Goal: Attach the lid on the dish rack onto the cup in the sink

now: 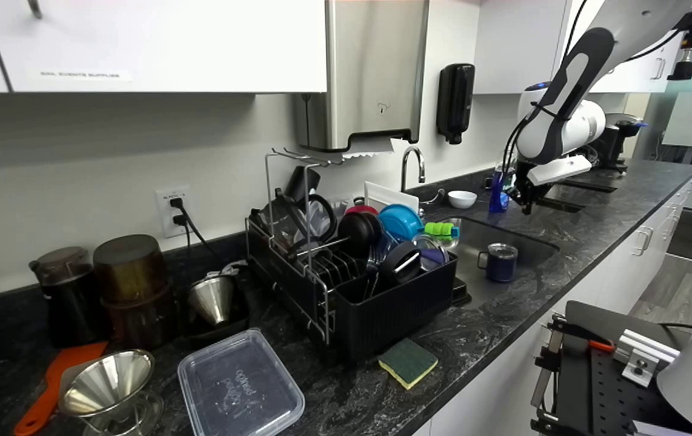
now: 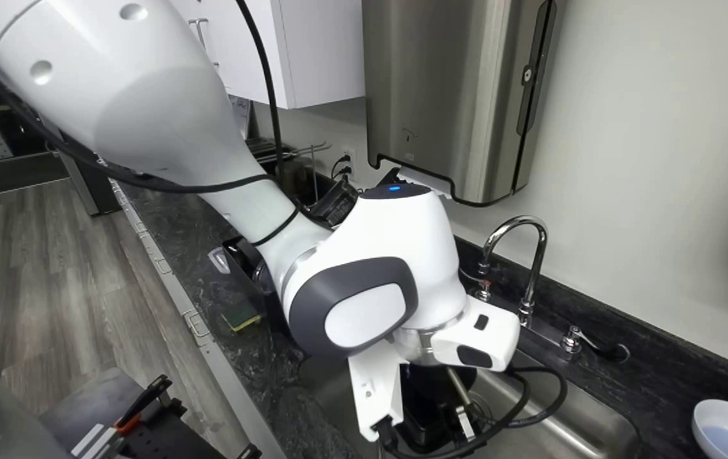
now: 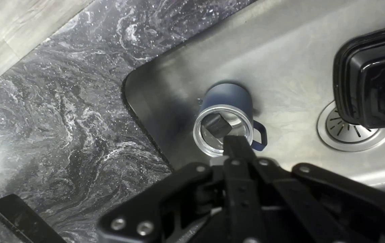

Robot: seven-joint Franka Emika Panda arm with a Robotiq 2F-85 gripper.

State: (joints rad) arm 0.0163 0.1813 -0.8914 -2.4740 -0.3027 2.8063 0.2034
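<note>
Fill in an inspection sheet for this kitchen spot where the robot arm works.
Surface: dark, pale-veined counter around a steel sink.
Job's things: blue cup upright in the sink, with what looks like a clear lid on top; whether it is pressed home cannot be told. Dish rack on the counter, loaded with dishes.
Clutter: sponge and clear plastic container near the rack; black tray-like item partly hiding the drain.
Gripper: shut, nothing seen held.
Cables: black cable along the arm; cords plugged into a wall outlet.
Surroundings: paper towel dispenser on the wall, faucet, white cabinets.
</note>
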